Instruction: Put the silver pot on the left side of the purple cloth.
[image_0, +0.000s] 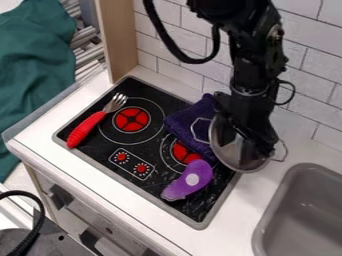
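Note:
The black gripper (255, 140) hangs down at the right side of the stove, over the silver pot, and covers part of it. The round silver pot (230, 153) is at the stove's right edge, beside the purple cloth, with one wire handle on its left lying over the cloth and another on its right above the counter. The dark purple cloth (186, 123) is bunched up on the back right part of the stove, against the pot's left side. Whether the pot is lifted or resting cannot be told.
A red-handled fork (85, 130) lies on the stove's left part. A purple utensil (188, 181) lies in front of the cloth and pot. The grey sink (304, 207) is at the right, and a tiled wall (175, 31) stands behind the stove (123, 175).

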